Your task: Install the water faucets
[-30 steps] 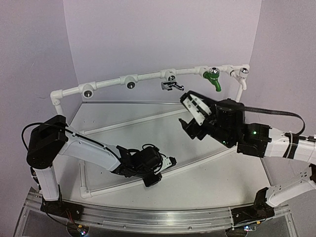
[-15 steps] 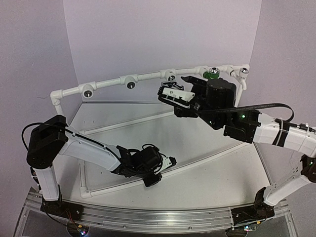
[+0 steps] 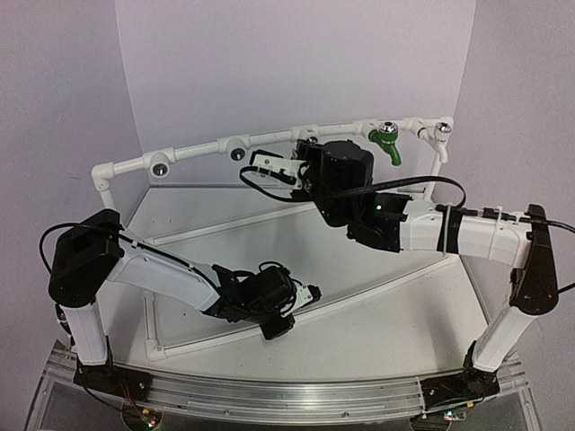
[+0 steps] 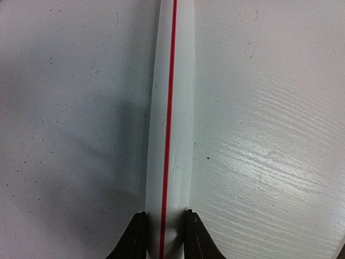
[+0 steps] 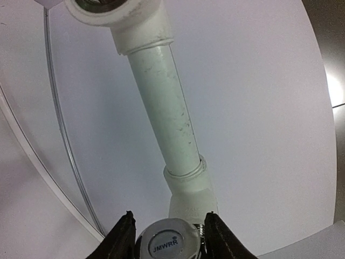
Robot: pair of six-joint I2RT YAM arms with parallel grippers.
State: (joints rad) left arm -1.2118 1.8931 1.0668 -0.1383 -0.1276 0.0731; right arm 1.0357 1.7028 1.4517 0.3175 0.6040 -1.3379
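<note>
The silver water faucet's round cap [image 5: 168, 245], marked JMWRR, sits deep between my right gripper's fingers [image 5: 123, 237]. It stands at a white fitting of the pipe frame [image 5: 161, 108]. My right gripper [image 5: 169, 214] is shut on it, a jaw against each side. From above, the right gripper [image 3: 266, 170] points left along the frame [image 3: 193, 153] and hides this faucet. A green faucet [image 3: 388, 144] and a white faucet [image 3: 439, 134] stand on the frame further right. My left gripper [image 3: 280, 312] is shut on a white red-striped pipe [image 4: 170, 108] lying on the table.
Two chrome-rimmed sockets [image 3: 160, 166] [image 3: 238, 153] sit in the frame left of the right gripper. White rails [image 3: 225, 224] cross the table board. The purple backdrop stands close behind the frame. The right arm's black cable [image 3: 431, 184] loops over its forearm.
The right arm swung up and left to the pipe frame, and its jaws narrowed round the silver faucet. The left arm has not moved.
</note>
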